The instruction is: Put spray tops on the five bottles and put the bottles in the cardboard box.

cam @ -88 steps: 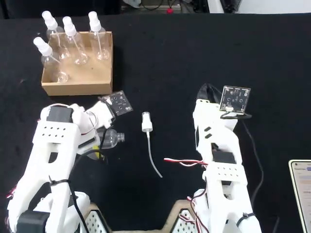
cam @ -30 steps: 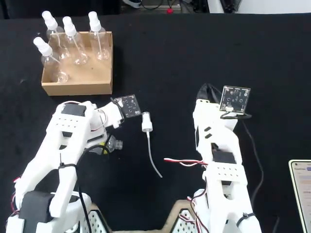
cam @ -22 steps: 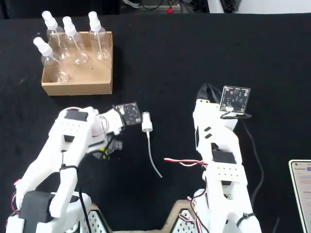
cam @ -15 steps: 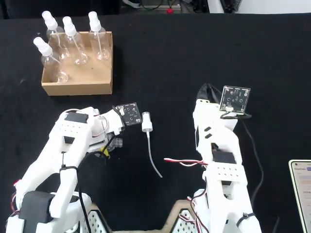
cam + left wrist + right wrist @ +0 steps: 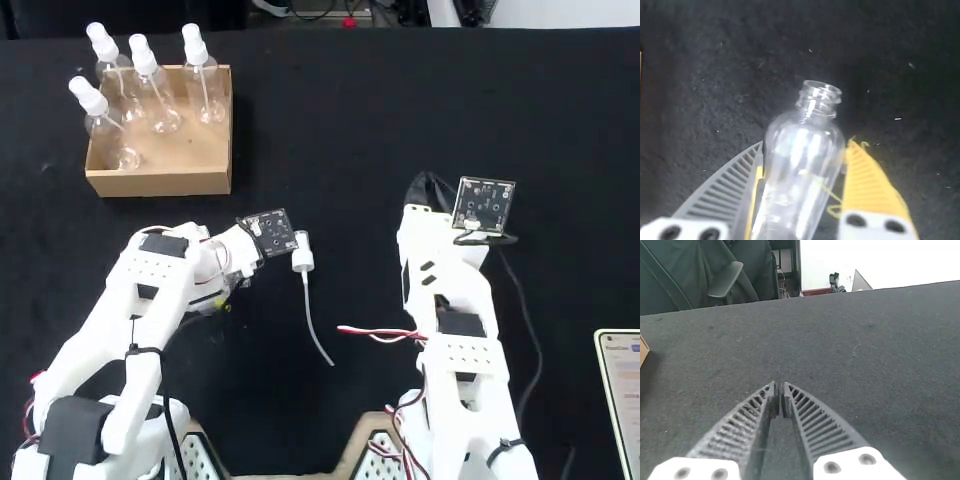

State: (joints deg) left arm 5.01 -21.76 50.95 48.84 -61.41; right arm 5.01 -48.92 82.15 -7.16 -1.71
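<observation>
A clear bottle [image 5: 802, 165] with a bare, open neck sits between the grey and yellow fingers of my left gripper [image 5: 805, 145], which is closing on it. In the high view the left arm [image 5: 160, 280] covers the bottle, and its wrist is close beside the loose white spray top [image 5: 302, 256]. The top lies on the black table with its thin tube [image 5: 318, 330] trailing toward the front. The cardboard box [image 5: 205, 180] at the back left holds several capped bottles [image 5: 150, 85]. My right gripper [image 5: 779, 388] is shut on nothing, held up over bare table.
The right arm [image 5: 445, 290] stands right of centre, with red and white wires [image 5: 380, 334] beside it. A device with a lit screen [image 5: 622, 395] lies at the front right edge. The black table [image 5: 400, 110] is bare across the back and middle.
The left arm has swung right and down over the bottle, which has gone from lying sideways in view to tucked under the wrist. The right arm has stayed put.
</observation>
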